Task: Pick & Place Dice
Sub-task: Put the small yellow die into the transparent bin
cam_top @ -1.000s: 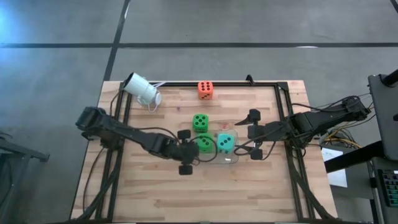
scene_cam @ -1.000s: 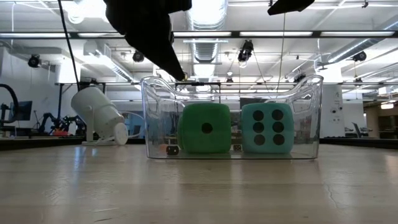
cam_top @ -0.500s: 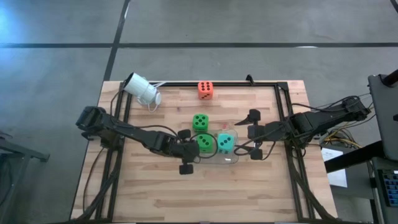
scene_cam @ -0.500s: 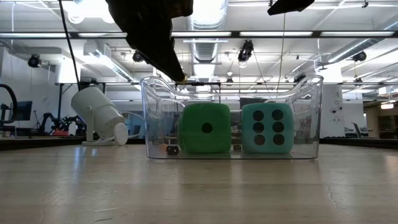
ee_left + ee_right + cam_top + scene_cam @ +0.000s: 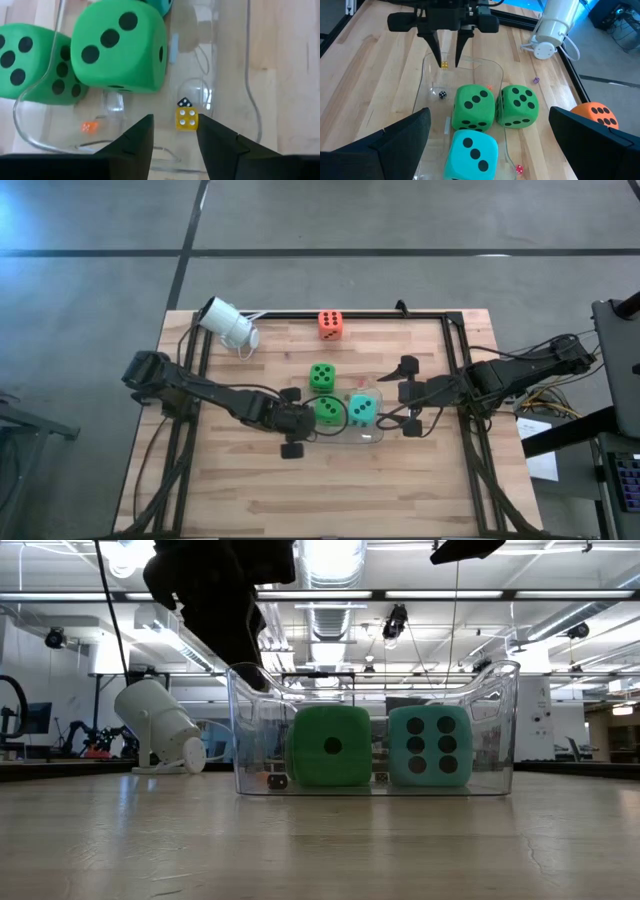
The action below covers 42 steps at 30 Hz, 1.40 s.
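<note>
A clear plastic bin sits mid-table and holds one bright green die and the teal die, both resting on its floor. The second green die stands on the wood just beyond the bin's far wall. The orange die lies near the table's far edge. My left gripper is open over the bin's left end, fingers slanting down. My right gripper is open, level, just right of the bin, facing the dice.
Tiny dice lie on the bin floor under my left fingers: one black, one orange; a yellow one is in the air at my left fingertips. A white cylindrical camera lies at the far left corner. A black frame rail runs along the far edge.
My left gripper has drawn back a little toward the table's left edge, away from the green die in the bin, its fingers opening. The dice and bin have kept their places.
</note>
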{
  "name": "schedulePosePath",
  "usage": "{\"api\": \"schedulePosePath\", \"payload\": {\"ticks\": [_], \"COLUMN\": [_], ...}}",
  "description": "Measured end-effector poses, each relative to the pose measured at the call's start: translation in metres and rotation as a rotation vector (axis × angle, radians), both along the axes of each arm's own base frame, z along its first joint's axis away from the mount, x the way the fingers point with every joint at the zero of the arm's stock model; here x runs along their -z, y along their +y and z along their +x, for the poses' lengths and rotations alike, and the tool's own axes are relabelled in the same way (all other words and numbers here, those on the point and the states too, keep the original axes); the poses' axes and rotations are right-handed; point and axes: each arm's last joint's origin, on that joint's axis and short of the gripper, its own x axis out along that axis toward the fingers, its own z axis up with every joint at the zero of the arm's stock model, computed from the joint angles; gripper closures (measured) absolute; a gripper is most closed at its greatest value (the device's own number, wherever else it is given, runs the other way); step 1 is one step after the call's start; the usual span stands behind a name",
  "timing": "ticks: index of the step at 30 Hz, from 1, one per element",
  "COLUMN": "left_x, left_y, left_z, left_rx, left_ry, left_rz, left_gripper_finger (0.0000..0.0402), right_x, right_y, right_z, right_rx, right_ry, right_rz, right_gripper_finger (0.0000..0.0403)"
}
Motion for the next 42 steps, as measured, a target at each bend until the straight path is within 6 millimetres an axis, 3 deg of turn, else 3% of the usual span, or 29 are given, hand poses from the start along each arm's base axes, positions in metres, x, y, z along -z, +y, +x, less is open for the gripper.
{"api": "schedulePosePath", "payload": {"ticks": [24, 35, 42], "left_x": [-0.009, -0.017, -0.016], "left_y": [0.002, -0.002, -0.003], "left_z": [-0.009, 0.006, 0.007], "left_rx": [0.021, 0.019, 0.046], "left_ry": [0.046, -0.12, -0.121], "left_rz": [0.022, -0.024, -0.082], "left_gripper_finger": [0.0253, 0.0254, 0.0254], "right_x": [0.0, 0.0, 0.0], "right_y": [0.0, 0.0, 0.0], "right_z": [0.0, 0.0, 0.0], "right_rx": [0.0, 0.0, 0.0], "right_ry": [0.0, 0.0, 0.0], "right_rz": [0.0, 0.0, 0.0], "right_gripper_finger": [0.0003, 0.0003, 0.0003]}}
